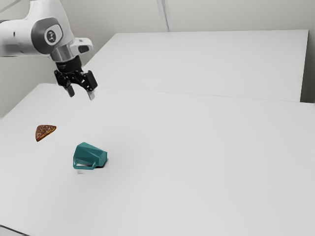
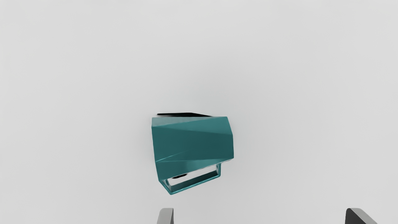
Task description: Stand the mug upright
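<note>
White and smooth, the big flat table (image 1: 197,157) has a pale top with no pattern on it. The white and grey robot arm (image 1: 47,32), with round, shiny-looking parts, comes in from the exterior view's left. At its end is the black two-finger gripper (image 1: 81,94), up in the air above the table. Its two fingers (image 2: 166,217) are wide apart, with a big gap between them, and it has hold of nothing. The blue-green mug with flat, folded-looking sides (image 1: 89,155) lies on its side on the table, well apart from the fingers. One end of it is wider than the other, and its sides have straight edges and corners, a bit like folded paper. Its thin, boxy handle (image 2: 196,185) sticks out on the side nearer the fingers. The small brown food piece, shaped like a triangle (image 1: 45,132), has a bumpy, speckled top. It lies flat, nearer the exterior view's left than the mug.
</note>
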`<act>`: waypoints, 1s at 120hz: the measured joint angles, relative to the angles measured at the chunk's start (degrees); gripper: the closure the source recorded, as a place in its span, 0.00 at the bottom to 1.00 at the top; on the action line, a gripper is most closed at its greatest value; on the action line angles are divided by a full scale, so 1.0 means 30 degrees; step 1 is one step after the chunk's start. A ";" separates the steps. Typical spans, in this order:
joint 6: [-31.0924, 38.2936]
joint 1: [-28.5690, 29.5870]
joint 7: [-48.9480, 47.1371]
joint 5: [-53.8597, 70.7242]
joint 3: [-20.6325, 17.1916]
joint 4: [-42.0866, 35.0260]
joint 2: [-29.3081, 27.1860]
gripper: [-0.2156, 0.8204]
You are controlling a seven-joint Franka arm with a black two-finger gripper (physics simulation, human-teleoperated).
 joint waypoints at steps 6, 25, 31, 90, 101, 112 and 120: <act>0.0563 0.0176 0.0177 0.0029 0.0029 0.0001 -0.0013 0.21; 0.2508 -0.0026 0.0585 -0.0006 0.0196 -0.2364 -0.2165 0.21; 0.3579 -0.0517 0.0688 -0.0049 0.0439 -0.4330 -0.3595 0.21; 1.0688 0.5435 1.0235 -1.5801 0.3384 -1.6632 -0.8482 0.21; 0.9941 0.6762 1.3616 -1.7648 0.3619 -1.6633 -0.6755 0.21; 0.8932 0.7687 1.7129 -1.9674 0.3782 -1.6260 -0.4611 0.21; 0.8139 0.7881 1.9671 -2.1111 0.3805 -1.5809 -0.3195 0.21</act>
